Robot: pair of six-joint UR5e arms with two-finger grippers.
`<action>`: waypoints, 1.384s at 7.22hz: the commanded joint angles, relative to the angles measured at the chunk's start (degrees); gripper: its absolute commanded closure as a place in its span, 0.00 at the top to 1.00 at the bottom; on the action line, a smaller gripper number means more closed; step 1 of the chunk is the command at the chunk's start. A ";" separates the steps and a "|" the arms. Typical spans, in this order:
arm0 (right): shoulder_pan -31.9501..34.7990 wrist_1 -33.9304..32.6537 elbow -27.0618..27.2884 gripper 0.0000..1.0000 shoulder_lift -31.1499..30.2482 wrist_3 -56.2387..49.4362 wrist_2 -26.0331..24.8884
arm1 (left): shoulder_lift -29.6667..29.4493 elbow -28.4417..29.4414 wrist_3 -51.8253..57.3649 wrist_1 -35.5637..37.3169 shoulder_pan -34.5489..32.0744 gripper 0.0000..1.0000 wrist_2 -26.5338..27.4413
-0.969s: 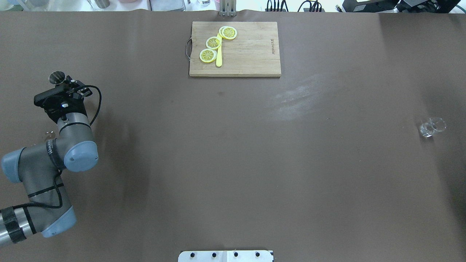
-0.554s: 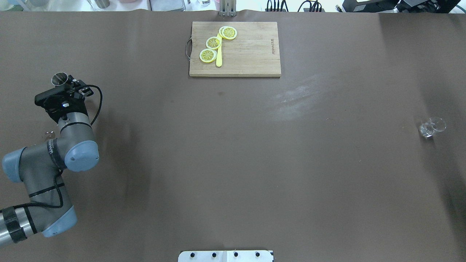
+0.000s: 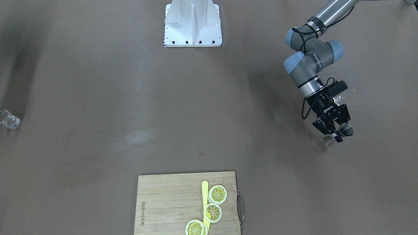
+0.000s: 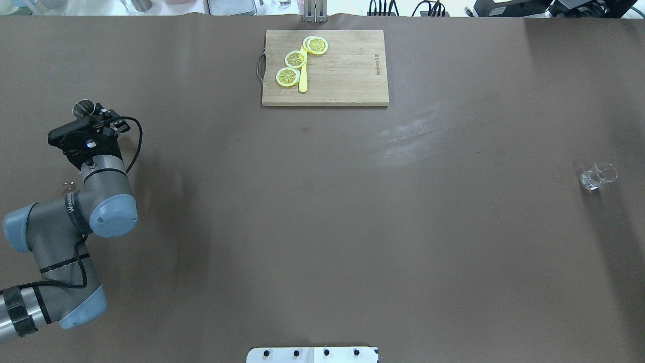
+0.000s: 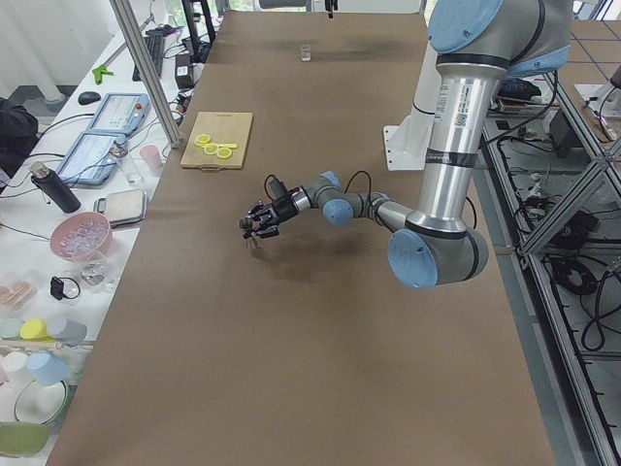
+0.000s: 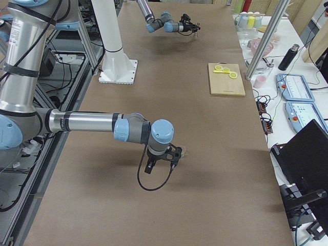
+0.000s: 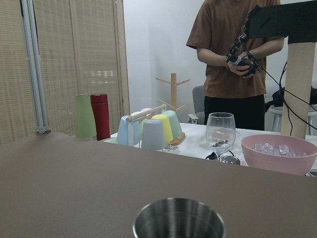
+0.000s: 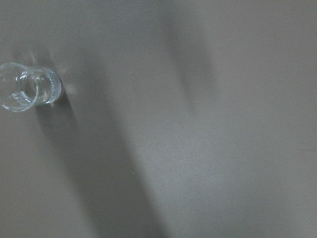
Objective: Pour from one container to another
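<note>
**Jigger gripped at one end, glass at the other**

We see the left fingers (image 3: pixel 338 131) closed on the steel jigger (image 3: pixel 345 130), holding it upright, mouth up, just off the counter (image 3: pixel 98 81) near its left end. The right fingers (image 6: pixel 174 156) show only from the side, so we cannot tell how wide they stand. The clear glass (image 4: pixel 598 175) stands far off, near the counter's right end.
</note>
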 commanded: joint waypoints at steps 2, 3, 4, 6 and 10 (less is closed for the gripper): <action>1.71 -0.69 0.95 1.00 0.11 -1.29 -6.47 | 0.00 0.17 0.00 0.00 0.09 0.57 0.09; 1.71 0.36 0.95 1.00 0.46 -8.26 -9.00 | 0.00 0.17 0.00 -0.09 0.09 0.58 0.09; 1.71 0.54 -0.01 1.00 0.47 -15.03 -9.03 | 0.00 0.08 0.00 -0.17 0.09 0.62 0.09; 1.71 1.06 0.51 1.00 1.17 -15.28 -8.59 | 0.09 -0.09 0.09 -0.17 0.09 0.85 0.26; 3.12 1.69 0.42 1.00 0.65 -15.97 -7.36 | 0.79 -2.99 1.05 0.26 0.18 0.97 0.18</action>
